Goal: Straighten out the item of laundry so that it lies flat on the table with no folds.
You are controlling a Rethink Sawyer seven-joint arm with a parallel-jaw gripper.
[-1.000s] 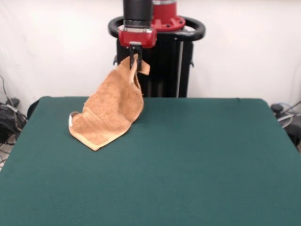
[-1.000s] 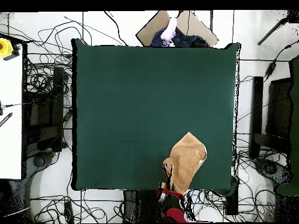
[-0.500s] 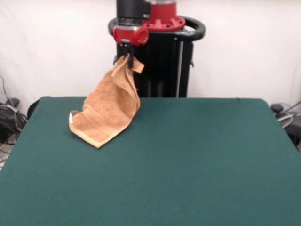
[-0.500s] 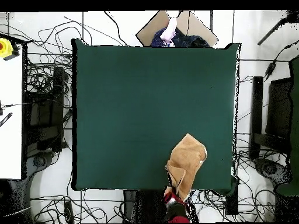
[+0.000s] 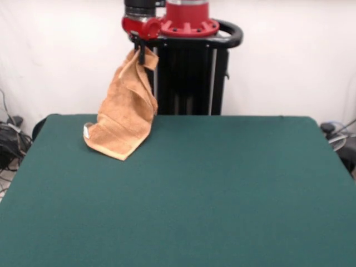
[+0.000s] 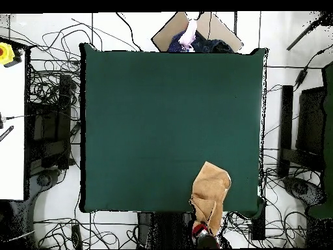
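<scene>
I am seeing table [image 5: 222, 189] lying open, towel [image 5: 123, 114] hanging at one far corner, pedestal [image 5: 192, 72] standing just behind.

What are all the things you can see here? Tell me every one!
towel: one, orange-tan, hanging from the gripper, its lower end resting on the table's far edge
white tag: one, on the towel's low corner
table: one, dark green top
cables: many, black, on the floor around the table
cardboard box: one, brown, beyond the table's edge
pedestal: one, black
gripper: one, red and black, shut on the towel's top corner
</scene>
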